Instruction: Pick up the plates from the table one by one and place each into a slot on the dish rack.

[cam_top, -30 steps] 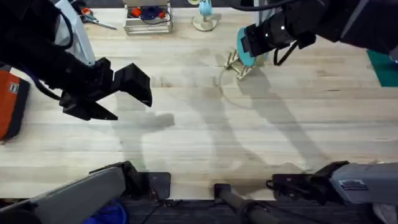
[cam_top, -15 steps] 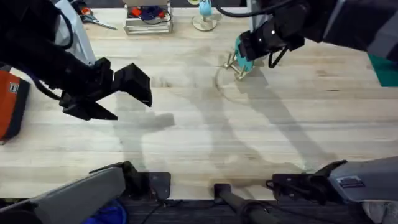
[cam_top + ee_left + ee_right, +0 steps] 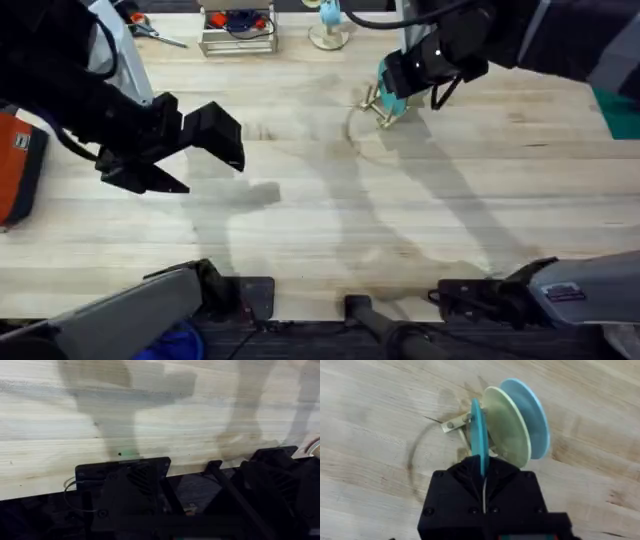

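Three plates sit on edge at the dish rack (image 3: 378, 103), which you find toward the far middle of the table (image 3: 400, 210). Your right gripper (image 3: 481, 476) is clamped on the turquoise plate (image 3: 477, 435), held upright at the near end of the rack; just behind it stand the cream plate (image 3: 507, 427) and the light-blue plate (image 3: 532, 412), each upright in its own slot. Your left gripper (image 3: 195, 150) hangs over the left side of the table with its fingers spread and nothing between them, well apart from the rack. Along the far edge you see a wooden tray of blue cable (image 3: 238, 28), a round stand (image 3: 329, 30) just behind the rack, and scissors (image 3: 150, 28) at far left.
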### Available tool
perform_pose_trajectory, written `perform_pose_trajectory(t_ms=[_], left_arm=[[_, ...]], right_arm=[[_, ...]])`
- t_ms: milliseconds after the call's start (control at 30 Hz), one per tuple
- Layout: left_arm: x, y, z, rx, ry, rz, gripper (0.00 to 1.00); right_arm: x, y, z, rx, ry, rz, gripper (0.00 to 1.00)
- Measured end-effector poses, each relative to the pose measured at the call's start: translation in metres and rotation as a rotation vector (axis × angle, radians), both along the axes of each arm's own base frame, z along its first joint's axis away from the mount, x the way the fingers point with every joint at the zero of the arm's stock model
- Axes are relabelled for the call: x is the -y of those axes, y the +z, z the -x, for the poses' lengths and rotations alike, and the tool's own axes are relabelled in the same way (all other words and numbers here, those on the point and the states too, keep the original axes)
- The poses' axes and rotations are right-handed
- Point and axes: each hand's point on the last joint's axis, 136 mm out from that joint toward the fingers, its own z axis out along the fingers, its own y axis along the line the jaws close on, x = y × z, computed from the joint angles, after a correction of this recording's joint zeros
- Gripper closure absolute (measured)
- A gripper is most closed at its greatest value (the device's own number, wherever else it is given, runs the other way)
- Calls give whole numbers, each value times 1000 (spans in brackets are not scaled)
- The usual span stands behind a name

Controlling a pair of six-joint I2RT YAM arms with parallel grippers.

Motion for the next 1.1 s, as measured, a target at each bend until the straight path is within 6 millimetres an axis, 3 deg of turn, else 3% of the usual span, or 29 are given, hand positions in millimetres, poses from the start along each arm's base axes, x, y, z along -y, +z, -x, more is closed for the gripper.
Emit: perform_pose_trajectory(t_ms=[400,767,1100], left_arm=[[0,0,0,0,0,0,6],[0,0,0,0,0,0,7],[0,0,0,0,0,0,8]], right_arm=[[1,3,-2,10,-6,6,970],[9,65,-9,170,-42,-19,970],[14,98,-1,246,-47,-56,970]])
